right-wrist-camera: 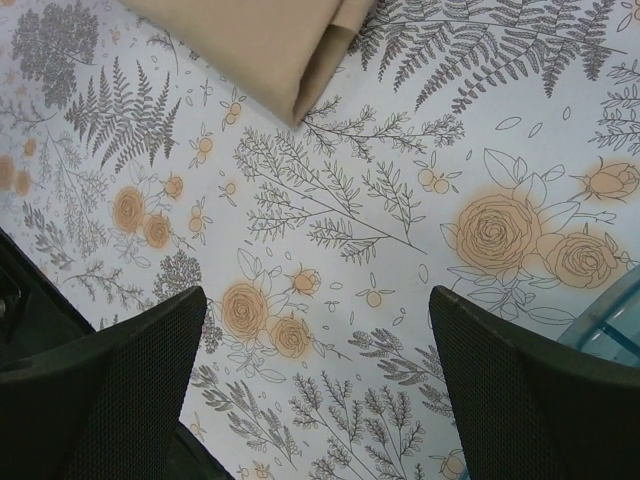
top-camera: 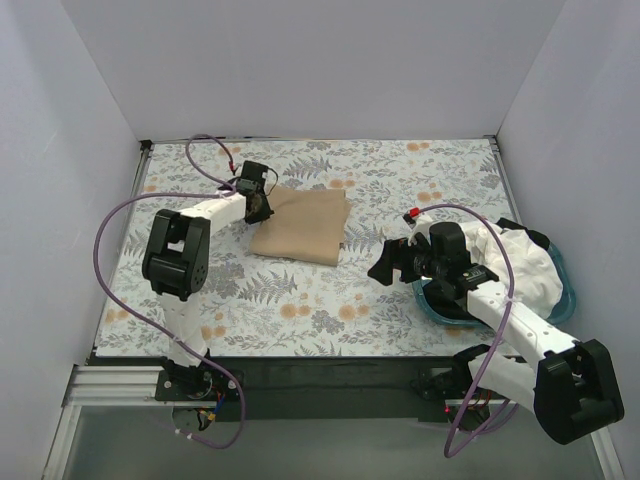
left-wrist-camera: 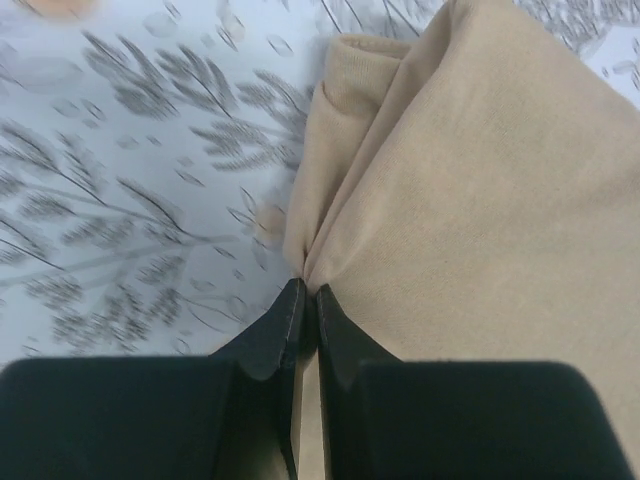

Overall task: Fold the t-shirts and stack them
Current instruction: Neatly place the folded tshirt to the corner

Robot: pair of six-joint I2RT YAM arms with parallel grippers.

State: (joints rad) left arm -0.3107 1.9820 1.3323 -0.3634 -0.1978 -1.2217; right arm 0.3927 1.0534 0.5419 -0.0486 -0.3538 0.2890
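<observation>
Pinching left end effector (left-wrist-camera: 305, 300): its jaws are pressing together on a side edge of the tan t-shirt (left-wrist-camera: 480, 200), with cloth bunching at the tips.
Shirt position: the tan t-shirt is lying folded on the floral desk (top-camera: 400, 180), near the middle.
Idling right end effector (right-wrist-camera: 318, 300): it is hovering over the desk with fingers wide apart, holding nothing.
Basin load: the white t-shirt (top-camera: 520, 265) is lying heaped in the teal basin (top-camera: 437, 306).
Doing it well: the pinched edge is probably calling for a low, slow move, so the folded layers are not slipping apart.
</observation>
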